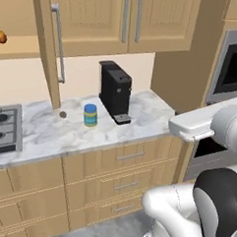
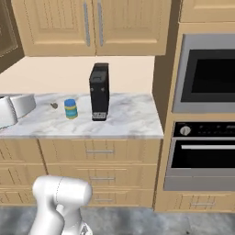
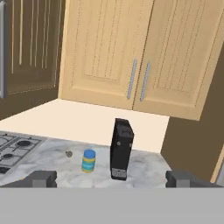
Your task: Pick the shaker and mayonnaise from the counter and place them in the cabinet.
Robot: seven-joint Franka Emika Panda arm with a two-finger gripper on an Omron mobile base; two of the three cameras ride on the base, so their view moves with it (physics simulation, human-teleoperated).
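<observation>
Our gripper [image 3: 111, 179], fingers spread wide, faces the mayonnaise [image 3: 88, 160] mid-counter [image 3: 144, 168] beside the coffee machine [image 3: 120, 148], the cabinet [image 1: 52, 53] door open for loading

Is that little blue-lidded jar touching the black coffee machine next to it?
Apart. In the left base view a strip of bare marble counter shows between the jar and the coffee machine; the hand view shows the same gap.

Too small to identify: dark speck [image 1: 63, 114] on the worktop [image 1: 140, 116] left of the mayonnaise [image 1: 90, 114]; possibly the shaker, cannot tell. Cut off by the left edge: stove [image 1: 4, 127], orange fruit [image 1: 0, 37] on the cabinet [image 1: 25, 46] shelf. Oven [image 2: 206, 78] cropped at right.
</observation>
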